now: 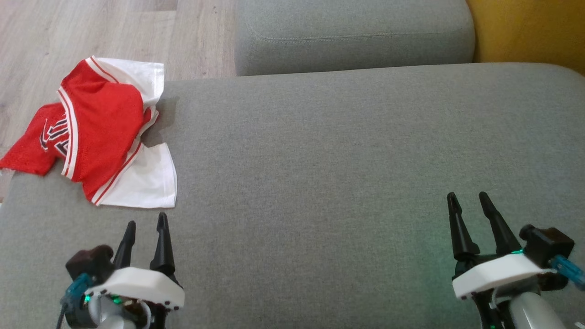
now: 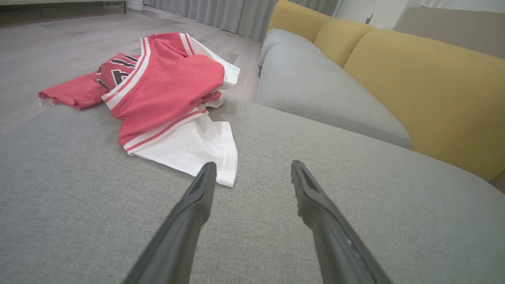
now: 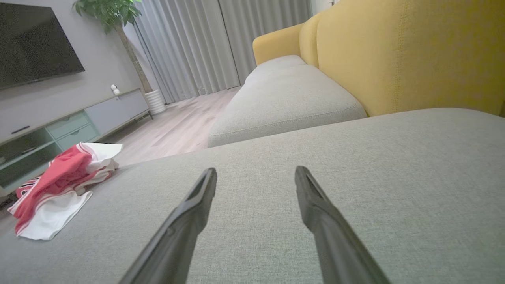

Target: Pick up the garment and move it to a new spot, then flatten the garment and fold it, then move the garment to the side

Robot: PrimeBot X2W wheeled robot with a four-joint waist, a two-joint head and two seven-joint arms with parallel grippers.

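Observation:
The garment (image 1: pixel 98 128) is a crumpled red and white jersey with striped trim, lying bunched at the far left corner of the grey sofa cushion (image 1: pixel 347 151), one red part hanging over the edge. My left gripper (image 1: pixel 147 218) stands open just short of its white hem, with nothing between the fingers. In the left wrist view the garment (image 2: pixel 165 94) lies ahead and left of the left gripper (image 2: pixel 254 165). My right gripper (image 1: pixel 467 194) is open at the lower right, far from the garment (image 3: pixel 59 185), and its own view shows the right gripper (image 3: pixel 256 169) over bare cushion.
A second grey seat cushion (image 1: pixel 352 32) lies beyond, with a yellow backrest (image 3: pixel 410 51) to the right. Wooden floor (image 1: pixel 68 36) borders the cushion at the far left. A TV cabinet (image 3: pixel 71 122), a potted plant (image 3: pixel 114 15) and curtains stand further off.

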